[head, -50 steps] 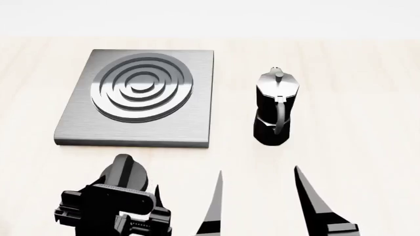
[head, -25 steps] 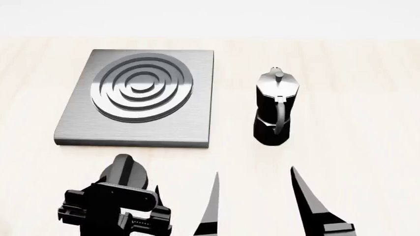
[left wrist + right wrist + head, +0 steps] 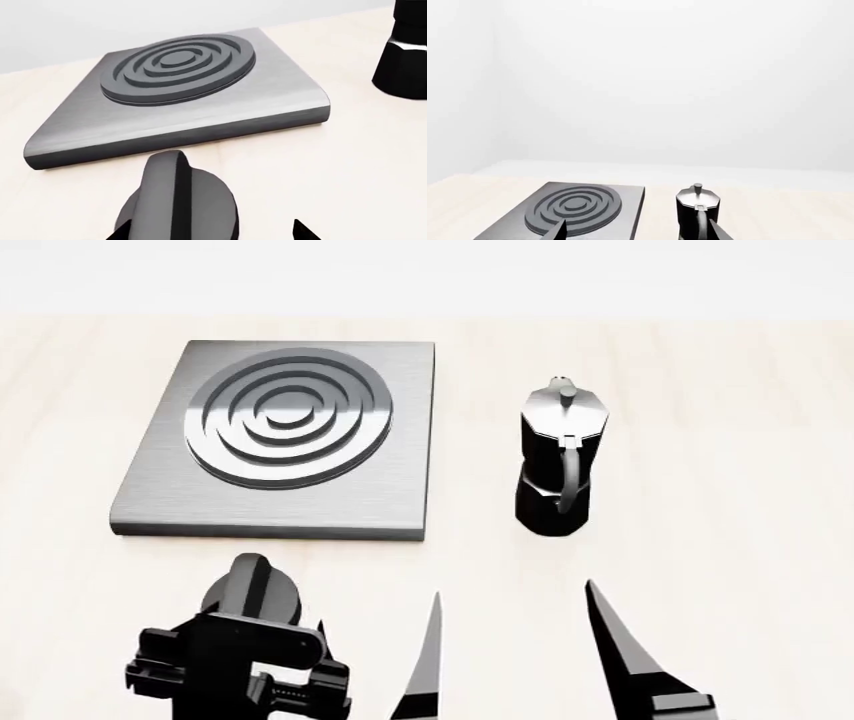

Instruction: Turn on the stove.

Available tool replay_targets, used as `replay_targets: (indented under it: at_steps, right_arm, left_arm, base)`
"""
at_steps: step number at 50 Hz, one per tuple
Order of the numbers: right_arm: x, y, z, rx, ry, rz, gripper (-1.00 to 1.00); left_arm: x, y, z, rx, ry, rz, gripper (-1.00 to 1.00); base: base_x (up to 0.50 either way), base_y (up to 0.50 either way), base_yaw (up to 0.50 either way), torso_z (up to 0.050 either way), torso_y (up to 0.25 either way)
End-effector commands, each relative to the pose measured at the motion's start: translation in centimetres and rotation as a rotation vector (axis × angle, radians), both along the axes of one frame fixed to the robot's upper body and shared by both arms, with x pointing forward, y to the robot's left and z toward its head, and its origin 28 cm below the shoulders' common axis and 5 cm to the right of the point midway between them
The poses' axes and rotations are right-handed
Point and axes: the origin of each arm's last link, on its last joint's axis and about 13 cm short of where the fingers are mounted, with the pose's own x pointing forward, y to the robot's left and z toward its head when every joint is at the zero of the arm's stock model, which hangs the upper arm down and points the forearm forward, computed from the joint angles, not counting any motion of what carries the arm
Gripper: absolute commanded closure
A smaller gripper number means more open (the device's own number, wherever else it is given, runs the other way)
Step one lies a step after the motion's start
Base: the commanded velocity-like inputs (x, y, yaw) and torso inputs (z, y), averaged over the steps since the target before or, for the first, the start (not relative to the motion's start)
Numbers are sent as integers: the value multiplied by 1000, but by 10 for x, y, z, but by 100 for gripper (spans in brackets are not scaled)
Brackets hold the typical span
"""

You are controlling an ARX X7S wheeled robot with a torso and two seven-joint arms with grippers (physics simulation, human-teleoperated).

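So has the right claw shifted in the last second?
Yes, slightly. In the head view the right claw has drifted left against the unmoved moka pot, its open fingers sliding leftward.

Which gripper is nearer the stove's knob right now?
Left. The left gripper sits right at the knob, just on the robot's side of it. The right gripper is open and off to the knob's right, below the moka pot.

Bright, even, shadowless render, sharp throughout, with soft sheen on the stove (image 3: 280, 440).
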Motion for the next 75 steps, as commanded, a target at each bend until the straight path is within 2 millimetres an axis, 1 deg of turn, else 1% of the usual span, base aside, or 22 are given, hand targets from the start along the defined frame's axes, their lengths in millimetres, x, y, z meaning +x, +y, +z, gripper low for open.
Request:
replay_targets:
  at_steps: [1,12,17,24,33,38,48,67,75]
  right_arm:
    - [0,1,-1,-2,3,3,-100]
    - [0,1,-1,-4,6,8,-100]
    - [0,2,-2,-6,7,12,-100]
    - [0,2,-2,-8,9,15,-100]
    - [0,3,-2,-9,9,19,-100]
    - [0,3,-2,-10,10,20,-100]
    - [0,3,-2,-10,10,22,-100]
    - [-1,1,0,-6,6,22,-100]
    - [0,1,0,-7,5,21,-100]
  left_arm:
    - [5,1,-5,13,5,3,-100]
    - [9,2,-5,-6,2,16,-100]
    - [8,1,-2,-8,0,13,-100]
    - [4,-3,-7,-17,5,0,-100]
    - [-3,-9,-5,-27,6,-19,-100]
    - [-5,-12,-7,-26,7,-30,-100]
    - [-5,-14,-4,-24,3,-40,-100]
    - [12,-20,7,12,-8,-53,-100]
    - [18,-21,6,21,-2,-56,-100]
  base:
    - [0,0,0,0,0]
    - [0,0,0,0,0]
    - [0,0,0,0,0]
    - [0,0,0,0,0]
    - [0,0,0,0,0]
    - [0,0,0,0,0]
    - [0,0,0,0,0]
    - [0,0,0,0,0]
    - [0,0,0,0,0]
